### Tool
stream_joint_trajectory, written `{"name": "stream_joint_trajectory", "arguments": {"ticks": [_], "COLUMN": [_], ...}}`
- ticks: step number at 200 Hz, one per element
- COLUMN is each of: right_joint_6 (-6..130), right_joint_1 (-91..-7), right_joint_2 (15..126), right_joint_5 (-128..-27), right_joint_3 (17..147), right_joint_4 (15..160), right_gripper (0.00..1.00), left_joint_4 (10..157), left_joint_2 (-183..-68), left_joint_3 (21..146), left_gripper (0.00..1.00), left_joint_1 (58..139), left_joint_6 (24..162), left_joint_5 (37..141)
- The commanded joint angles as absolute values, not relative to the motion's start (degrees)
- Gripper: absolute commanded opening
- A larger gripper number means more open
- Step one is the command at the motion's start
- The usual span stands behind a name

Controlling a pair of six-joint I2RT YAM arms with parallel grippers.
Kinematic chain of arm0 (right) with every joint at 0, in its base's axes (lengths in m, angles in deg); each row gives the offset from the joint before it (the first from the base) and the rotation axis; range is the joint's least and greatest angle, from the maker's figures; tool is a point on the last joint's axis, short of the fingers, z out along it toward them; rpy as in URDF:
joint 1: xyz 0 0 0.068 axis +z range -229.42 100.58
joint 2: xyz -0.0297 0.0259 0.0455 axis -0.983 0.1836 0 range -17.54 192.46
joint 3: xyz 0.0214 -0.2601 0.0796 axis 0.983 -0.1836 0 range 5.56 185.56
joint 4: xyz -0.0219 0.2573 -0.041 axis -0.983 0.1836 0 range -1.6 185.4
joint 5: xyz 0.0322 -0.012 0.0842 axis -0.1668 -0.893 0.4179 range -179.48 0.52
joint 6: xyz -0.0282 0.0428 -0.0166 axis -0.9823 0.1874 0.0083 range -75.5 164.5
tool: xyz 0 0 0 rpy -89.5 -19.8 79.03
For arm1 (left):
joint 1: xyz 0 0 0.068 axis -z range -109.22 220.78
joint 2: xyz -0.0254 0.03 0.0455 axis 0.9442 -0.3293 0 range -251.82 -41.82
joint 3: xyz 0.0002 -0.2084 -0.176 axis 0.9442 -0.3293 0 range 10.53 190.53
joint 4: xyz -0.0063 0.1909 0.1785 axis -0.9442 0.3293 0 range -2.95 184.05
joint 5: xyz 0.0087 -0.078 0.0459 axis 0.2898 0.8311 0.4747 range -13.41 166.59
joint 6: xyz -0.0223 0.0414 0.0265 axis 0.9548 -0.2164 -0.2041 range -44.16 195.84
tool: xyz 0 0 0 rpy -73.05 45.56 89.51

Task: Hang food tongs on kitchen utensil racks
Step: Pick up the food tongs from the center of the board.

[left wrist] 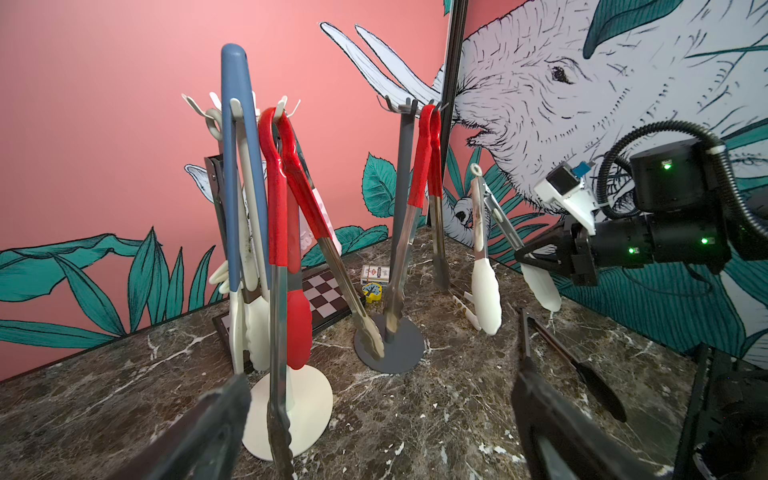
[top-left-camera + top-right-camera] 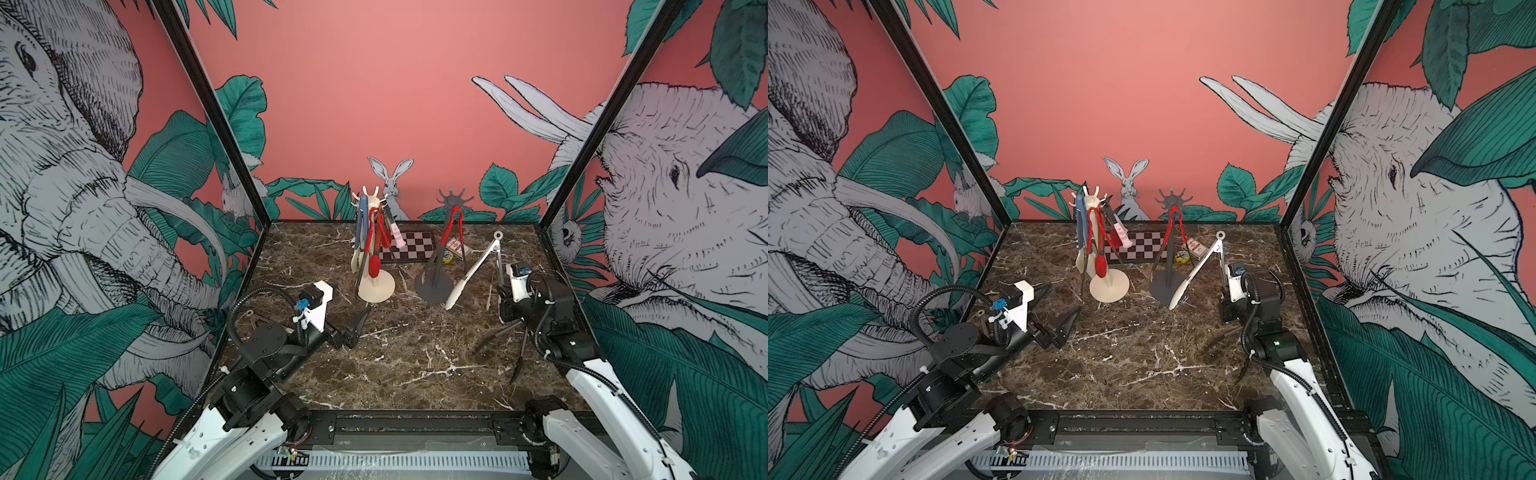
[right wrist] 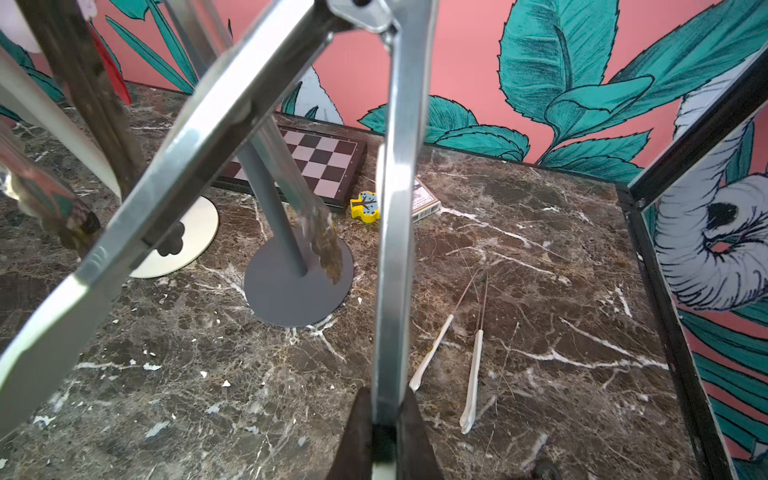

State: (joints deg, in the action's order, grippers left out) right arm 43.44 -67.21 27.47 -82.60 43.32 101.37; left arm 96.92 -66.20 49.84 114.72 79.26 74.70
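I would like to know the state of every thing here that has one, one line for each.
left claw: open, empty.
right claw: shut on one arm of the silver tongs.
silver tongs: hinge up, arms spread.
cream rack: upright, several tongs hanging.
grey rack: upright, one red-handled tongs hanging.
black tongs: lying on the table.
thin cream-tipped tongs: lying on the table.

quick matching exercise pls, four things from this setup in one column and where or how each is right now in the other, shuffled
1 blue tongs
2 black tongs
3 ring-topped tongs
4 left gripper

a open, empty
b lying on the table
c hanging on the cream rack
d clamped in the right gripper

Pairs: 1-c, 2-b, 3-d, 4-a
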Motion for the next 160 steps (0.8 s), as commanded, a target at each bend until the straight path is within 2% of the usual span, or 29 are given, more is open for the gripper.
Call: {"name": "stream_joint_trajectory", "arguments": {"ticks": [1, 93, 160], "right_joint_6": [41.7, 38.8, 37.0], "right_joint_1": [-67.4, -67.4, -67.5], "right_joint_2": [26.2, 24.3, 22.4], "right_joint_5": [-80.6, -80.0, -75.1], "right_joint_3": [43.3, 43.1, 43.1], "right_joint_4": [96.6, 96.8, 95.1], "right_gripper": [0.00, 0.00, 0.00], "left_joint_4": [94.8, 95.5, 95.9], "left_joint_2": [-66.5, -66.6, -66.1], "left_joint_3": [49.6, 49.8, 49.9], "left_gripper": [0.99, 0.99, 1.00], "left_joint_1": [114.7, 114.7, 114.7], "left_joint_6": [79.3, 78.8, 78.6], "left_joint_5": [75.5, 76.2, 76.7]}}
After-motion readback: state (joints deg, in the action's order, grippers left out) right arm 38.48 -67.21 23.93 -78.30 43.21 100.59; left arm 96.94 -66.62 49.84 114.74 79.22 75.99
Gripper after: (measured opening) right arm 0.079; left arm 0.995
